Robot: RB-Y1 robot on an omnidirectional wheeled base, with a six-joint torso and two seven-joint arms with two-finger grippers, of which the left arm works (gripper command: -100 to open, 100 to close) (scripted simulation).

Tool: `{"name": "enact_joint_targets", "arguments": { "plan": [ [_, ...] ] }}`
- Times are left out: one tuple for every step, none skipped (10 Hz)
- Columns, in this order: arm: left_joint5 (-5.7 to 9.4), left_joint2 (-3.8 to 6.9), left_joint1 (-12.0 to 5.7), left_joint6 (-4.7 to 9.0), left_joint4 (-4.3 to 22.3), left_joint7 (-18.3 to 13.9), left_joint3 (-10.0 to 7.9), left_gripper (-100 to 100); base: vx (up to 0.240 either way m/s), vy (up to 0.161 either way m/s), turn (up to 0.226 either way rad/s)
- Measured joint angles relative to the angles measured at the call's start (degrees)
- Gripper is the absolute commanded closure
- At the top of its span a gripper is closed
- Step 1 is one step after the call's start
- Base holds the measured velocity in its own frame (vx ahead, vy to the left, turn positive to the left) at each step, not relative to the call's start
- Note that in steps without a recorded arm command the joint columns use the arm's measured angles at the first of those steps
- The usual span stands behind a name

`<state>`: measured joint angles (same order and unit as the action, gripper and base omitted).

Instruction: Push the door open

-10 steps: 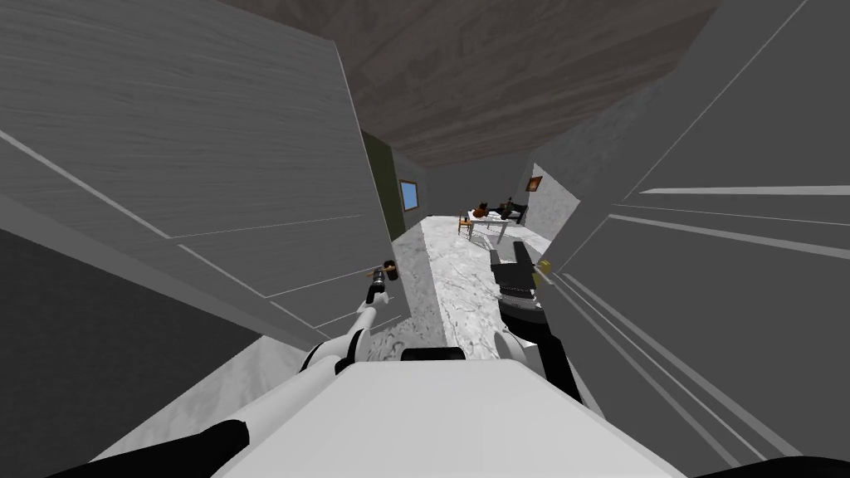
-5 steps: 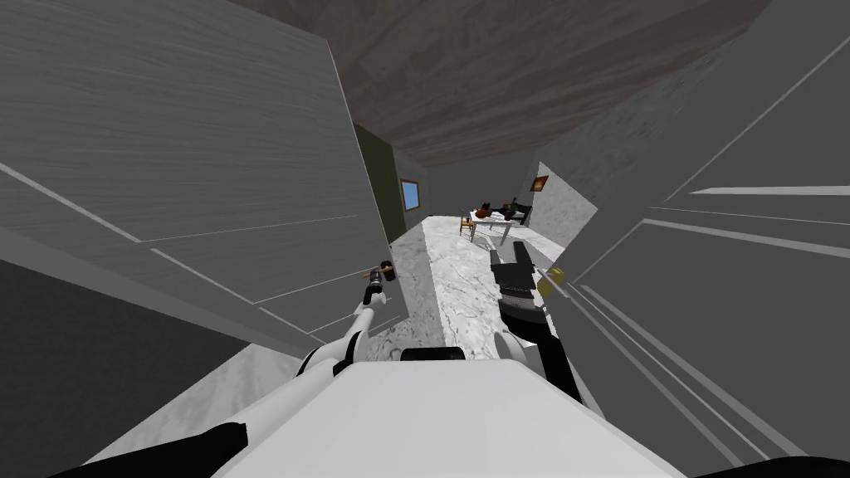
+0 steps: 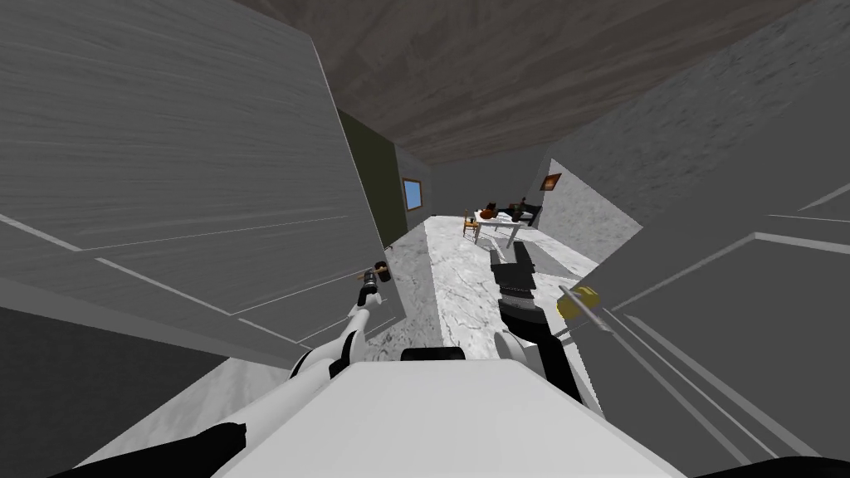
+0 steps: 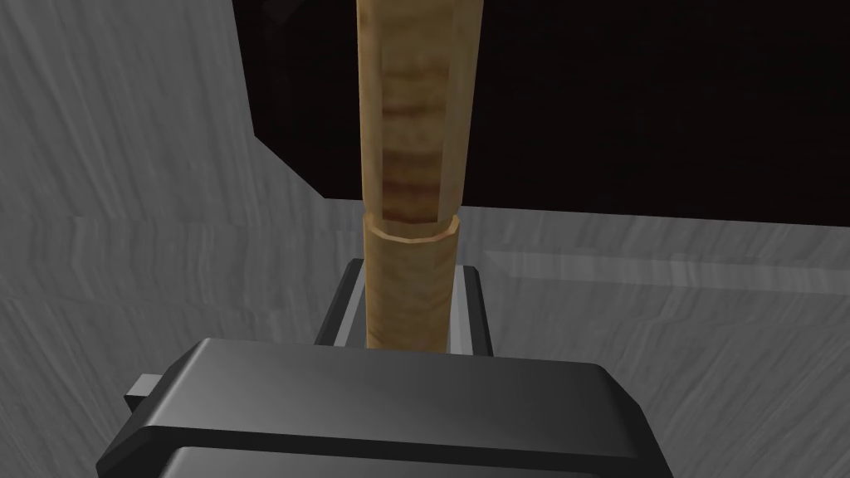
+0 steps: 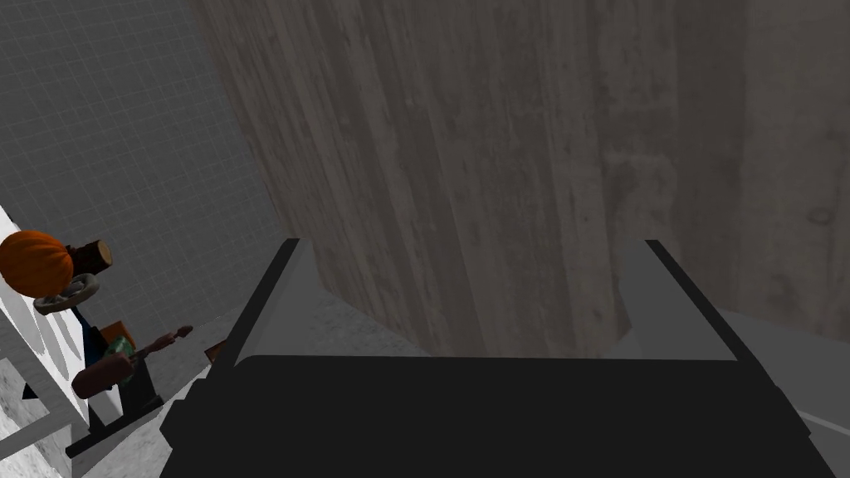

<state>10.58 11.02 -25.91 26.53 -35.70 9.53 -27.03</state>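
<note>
The grey door is seen standing ajar on the robot's left, with a wooden lever handle set near its free edge. The handle is pinched between the jaws of the left gripper. The right gripper is held in the open gap above the marbled floor, jaws spread, near a yellow knob on a second grey panel. A table is seen far down the hall.

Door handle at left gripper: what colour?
Tan, wood-grained handle; left wrist view shows it best.
</note>
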Motion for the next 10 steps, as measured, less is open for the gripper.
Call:
{"name": "enact_joint_targets", "arguments": {
  "plan": [
    [0.21, -0.36, 0.79, -0.30, -1.4, 0.5, -0.78, 100, 0.197, -0.061, 0.056],
    [0.40, 0.37, 0.38, 0.38, 0.0, 0.5, -1.19, 100, 0.180, -0.088, 0.051],
    [0.61, 1.53, -0.58, 1.63, 2.5, 0.3, -1.62, 100, 0.110, -0.047, 0.052],
    [0.73, 1.68, -0.35, 1.76, 2.1, 0.3, -1.97, 100, 0.035, -0.001, 0.009],
    [0.78, 1.60, -0.09, 1.43, 1.3, 0.4, -2.12, 100, 0.095, -0.038, 0.025],
    [0.95, 1.26, 0.71, 0.66, -0.1, 0.8, -2.67, 100, 0.149, -0.067, 0.066],
    [1.12, 0.92, 1.18, -0.13, -1.0, 1.4, -3.35, 100, 0.173, -0.080, 0.066],
    [1.25, 1.72, 0.97, 0.31, 0.4, 1.3, -3.52, 100, 0.167, -0.043, 0.064],
    [1.41, 2.09, 0.92, 0.73, 1.0, 1.2, -3.96, 100, 0.183, -0.054, 0.043],
    [1.58, 2.26, 1.64, 0.41, -0.1, 1.2, -4.36, 100, 0.188, -0.060, 0.065]
  ]
}}
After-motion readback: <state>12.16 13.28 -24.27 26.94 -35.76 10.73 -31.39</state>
